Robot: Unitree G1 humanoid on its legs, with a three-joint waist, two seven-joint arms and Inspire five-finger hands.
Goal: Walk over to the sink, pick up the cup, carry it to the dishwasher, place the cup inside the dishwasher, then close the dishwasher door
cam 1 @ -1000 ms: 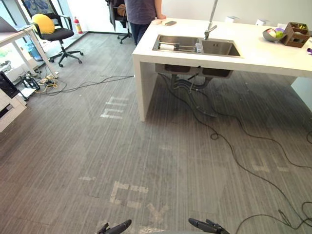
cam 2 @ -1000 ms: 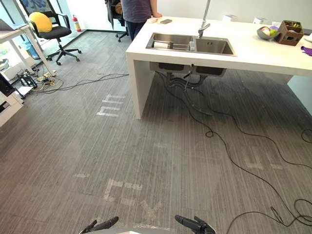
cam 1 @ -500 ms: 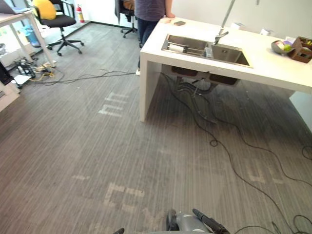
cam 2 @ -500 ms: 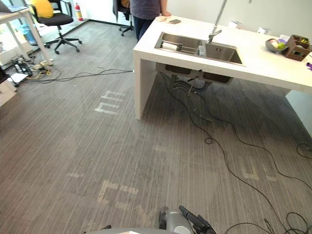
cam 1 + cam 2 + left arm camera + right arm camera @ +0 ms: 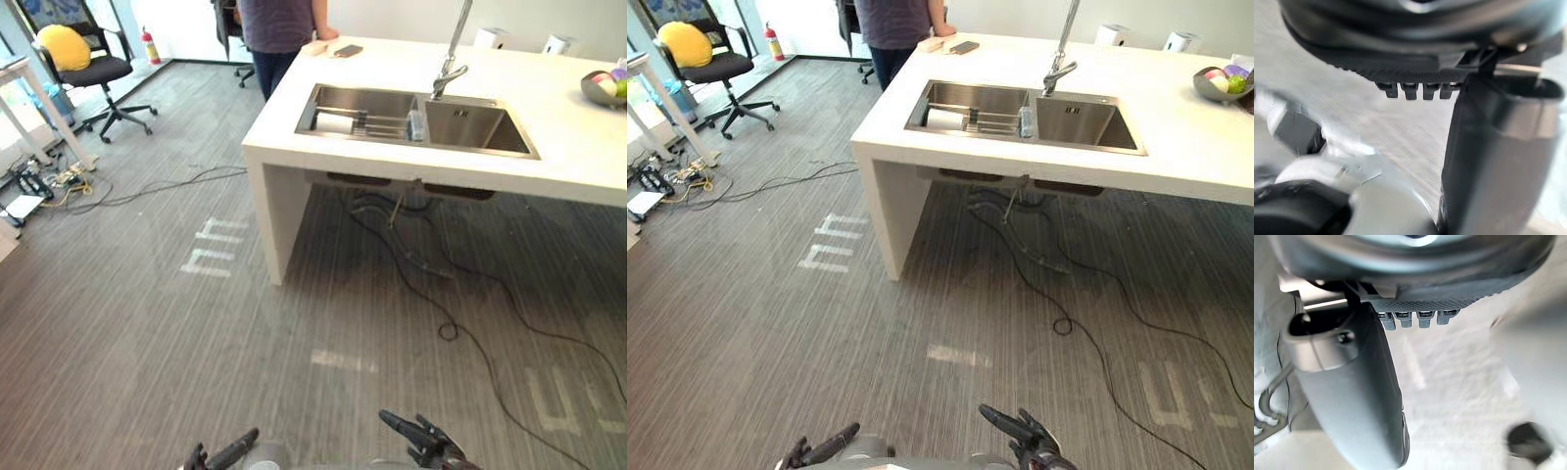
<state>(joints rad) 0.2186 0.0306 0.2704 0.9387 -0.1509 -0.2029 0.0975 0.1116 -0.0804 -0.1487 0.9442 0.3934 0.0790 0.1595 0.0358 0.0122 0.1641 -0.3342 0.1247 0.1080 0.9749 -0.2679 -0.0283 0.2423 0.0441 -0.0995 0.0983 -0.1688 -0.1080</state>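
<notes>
**Cup in the sink's left basin; both hands empty**

You see the cup (image 5: pixel 416 125), small and white, lying on the wire rack in the left basin of the sink (image 5: pixel 480 127). Its long axis looks level. Which way its mouth faces is too small to tell.

The left basin holds a wire rack (image 5: pixel 382 122) with the cup lying at one end. The sink is set in a white counter (image 5: pixel 578 147), well apart from you across the grey floor (image 5: pixel 147 323).

Black cables (image 5: pixel 446 294) trail from under the counter over the floor between you and it. Pale tape marks (image 5: pixel 211 259) lie beside the counter's left leg.

A person (image 5: pixel 279 24) stands at the counter's far corner, near a phone (image 5: pixel 345 50). A bowl (image 5: pixel 600 90) at the counter's right end holds round coloured pieces. An office chair (image 5: pixel 83 64) with a yellow cushion stands far left.

Your left hand (image 5: pixel 227 456) and right hand (image 5: pixel 421 438) hang low at the near edge. Their fingers are straight and spread, and they hold nothing.
</notes>
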